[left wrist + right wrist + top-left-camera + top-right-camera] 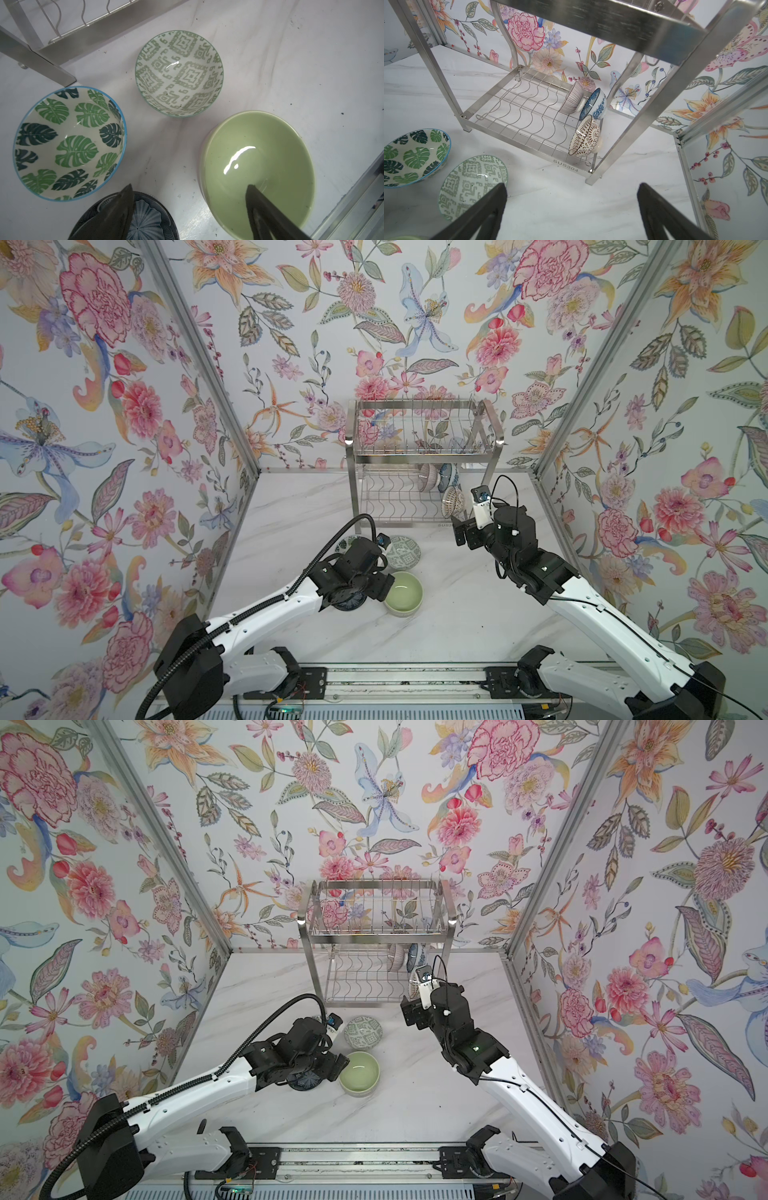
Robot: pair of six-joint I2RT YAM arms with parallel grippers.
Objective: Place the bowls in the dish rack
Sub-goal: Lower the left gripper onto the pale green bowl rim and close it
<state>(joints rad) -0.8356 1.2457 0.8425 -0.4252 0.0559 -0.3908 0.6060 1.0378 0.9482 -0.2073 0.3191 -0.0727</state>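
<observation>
A plain green bowl (404, 596) (360, 1075) (259, 158) sits upright on the table. My left gripper (384, 587) (343, 1065) (189, 187) is open above its near wall. One finger hangs over the bowl and the other over a dark flower bowl (145, 218) (347, 606). A geometric bowl (404, 552) (178, 72) (473, 187) and a leaf-print bowl (68, 143) (415, 158) stand beside them. The dish rack (419, 454) (374, 934) (529, 143) holds on its lower shelf a ribbed bowl (571, 101), a blue floral bowl (596, 104) and a brown lattice bowl (585, 137). My right gripper (459, 531) (572, 187) is open and empty before the rack's right front leg.
Flowered walls with metal corner posts (590, 377) close in the marble table (457, 614) on three sides. The rack's upper basket (415, 427) holds no bowl that I can see. A rail with the arm bases (399, 684) runs along the front edge.
</observation>
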